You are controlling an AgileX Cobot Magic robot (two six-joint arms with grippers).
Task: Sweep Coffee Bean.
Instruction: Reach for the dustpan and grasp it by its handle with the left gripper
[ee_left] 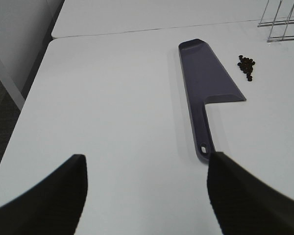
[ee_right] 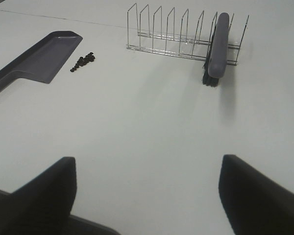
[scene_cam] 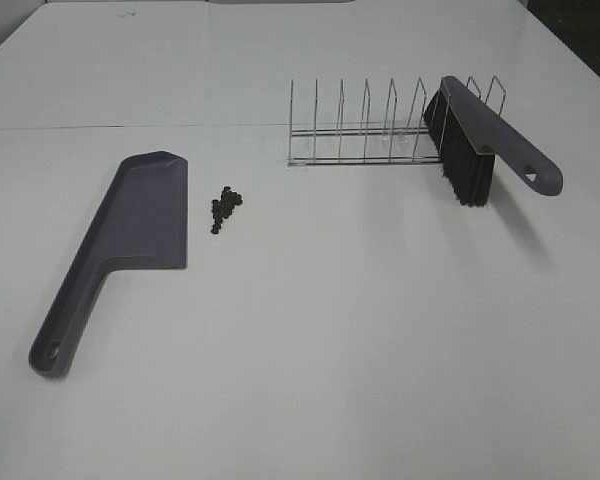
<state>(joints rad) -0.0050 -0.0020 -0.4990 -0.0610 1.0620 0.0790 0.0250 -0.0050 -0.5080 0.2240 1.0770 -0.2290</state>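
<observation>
A small pile of dark coffee beans lies on the white table, just right of the grey-purple dustpan, which lies flat with its handle toward the front. The beans and dustpan also show in the left wrist view, and the beans and dustpan in the right wrist view. The brush rests in the right end of a wire rack, bristles down. My left gripper is open and empty, short of the dustpan handle. My right gripper is open and empty, well short of the brush.
The wire rack stands at the back right of the table with several upright dividers. A seam runs across the table behind the dustpan. The table's left edge drops off to dark floor.
</observation>
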